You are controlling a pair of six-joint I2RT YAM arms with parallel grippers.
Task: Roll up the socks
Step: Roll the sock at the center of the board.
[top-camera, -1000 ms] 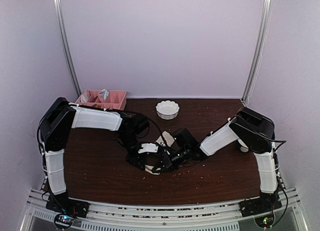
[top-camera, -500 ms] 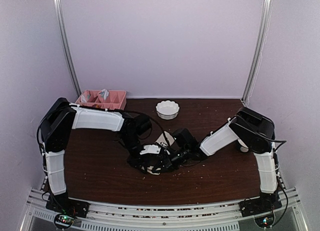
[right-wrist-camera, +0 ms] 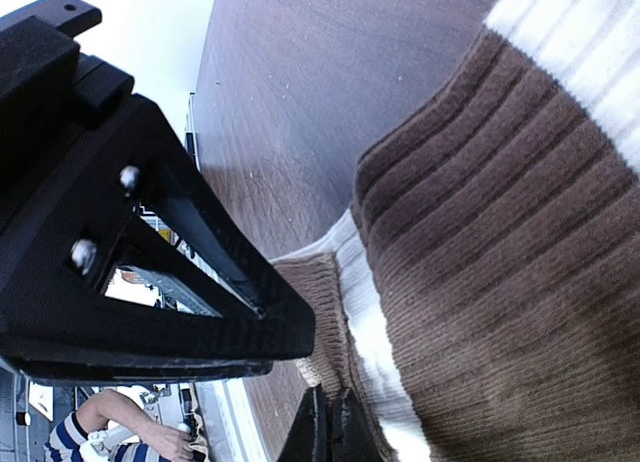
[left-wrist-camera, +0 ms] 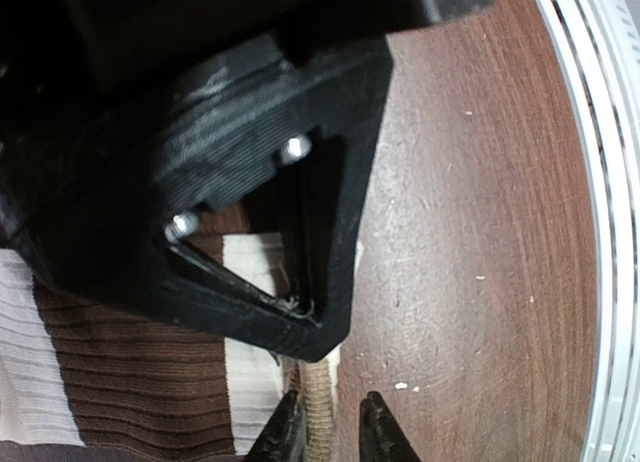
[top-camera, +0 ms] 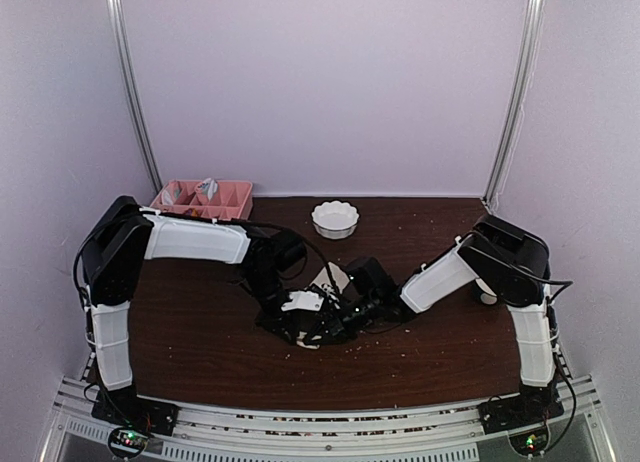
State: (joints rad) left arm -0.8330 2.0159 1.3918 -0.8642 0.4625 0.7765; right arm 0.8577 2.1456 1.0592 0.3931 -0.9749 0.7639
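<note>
Pictures both pincers nose to nose at mid-table, over the socks (top-camera: pixel 331 279). Shows the left pincer (left-wrist-camera: pixel 328 437) narrowly parted, straddling a tan ribbed edge (left-wrist-camera: pixel 318 397) running lengthwise between its tips (not clearly pinched: a sliver of table (left-wrist-camera: pixel 470 232) beside one tip). Shows the right pincer (right-wrist-camera: pixel 328 434) closed tight, tips at the fold of the striped sock (right-wrist-camera: pixel 480 242); cannot tell whether cloth is caught. Probably makes the left the nearer to the loose edge. Hides nearly all fabric from above; reveals ribbing and stripes only from the wrists.

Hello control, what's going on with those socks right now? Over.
Right gripper shut at edge of striped sock. Left gripper straddles tan sock edge, grip unclear. Bowl stands apart.
</note>
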